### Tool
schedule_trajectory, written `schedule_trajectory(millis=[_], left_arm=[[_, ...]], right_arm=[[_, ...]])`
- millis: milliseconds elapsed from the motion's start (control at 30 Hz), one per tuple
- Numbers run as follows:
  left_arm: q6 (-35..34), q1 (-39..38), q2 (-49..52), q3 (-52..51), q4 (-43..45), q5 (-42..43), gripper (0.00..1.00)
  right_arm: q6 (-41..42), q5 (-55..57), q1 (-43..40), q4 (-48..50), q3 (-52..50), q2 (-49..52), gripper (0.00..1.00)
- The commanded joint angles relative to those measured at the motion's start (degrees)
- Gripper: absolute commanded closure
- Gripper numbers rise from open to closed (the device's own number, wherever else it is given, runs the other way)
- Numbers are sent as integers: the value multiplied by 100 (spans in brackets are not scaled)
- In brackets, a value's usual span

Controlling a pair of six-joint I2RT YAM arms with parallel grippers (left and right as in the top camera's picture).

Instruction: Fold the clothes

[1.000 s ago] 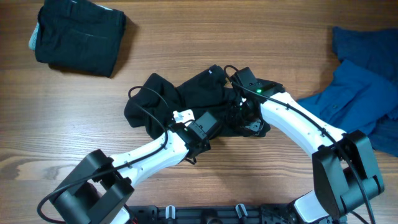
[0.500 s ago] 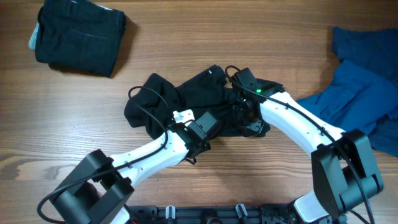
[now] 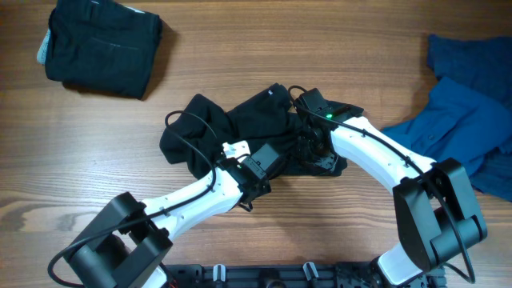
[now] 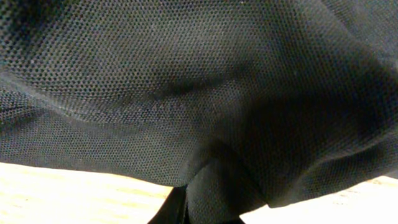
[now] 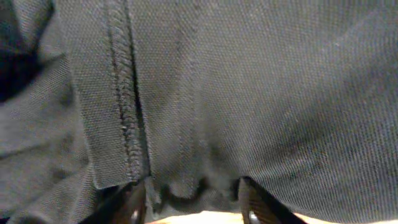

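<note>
Crumpled, the black shirt (image 3: 240, 128) lay at the middle of the table (image 3: 240, 48) in the overhead view, with the left gripper (image 3: 276, 160) and right gripper (image 3: 316, 152) down on it, a folded black garment (image 3: 100, 48) far left and blue garments (image 3: 468, 112) at right. From the left wrist, the left gripper was clenched on a pinch of shirt mesh. From the right wrist, cloth bunched between the right gripper's parted fingers (image 5: 132, 200); whether they gripped it could not be told.

I see overhead evenly lit, sharp, faint shadows beside black shirt (image 3: 240, 128). My wrist views dim, close, slightly soft; table (image 4: 62, 193) strip possibly overexposed.
</note>
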Motion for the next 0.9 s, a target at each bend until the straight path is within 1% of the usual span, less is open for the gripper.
schedule_trajectory(millis=[0, 67, 300, 367, 400, 467, 500, 533, 667, 733, 867], left_arm=[[-92, -15, 66, -59, 4, -98, 92], [-92, -15, 66, -59, 4, -101, 92], [-92, -15, 66, -59, 7, -101, 92], [-92, -15, 66, -59, 7, -101, 92], [-92, -15, 66, -59, 4, -101, 92], [-92, -15, 66, -59, 4, -98, 92], [-92, -15, 66, -59, 4, -98, 92], [-92, -15, 66, -59, 4, -98, 92], [-92, -15, 66, -59, 4, -98, 93], [-87, -15, 66, -59, 0, -98, 96], [160, -15, 13, -55, -66, -76, 96]], right_arm=[[70, 144, 28, 28, -74, 103, 60], [72, 157, 28, 28, -74, 103, 64], [114, 271, 28, 24, -142, 103, 65], [111, 269, 28, 4, -144, 103, 68], [111, 273, 28, -2, -144, 103, 71], [109, 271, 28, -7, -144, 103, 81], [109, 291, 28, -17, -144, 103, 90], [90, 304, 28, -20, -144, 103, 94], [87, 306, 28, -22, -142, 101, 95], [87, 284, 28, -87, -136, 81, 96], [17, 291, 28, -229, -136, -160, 96]])
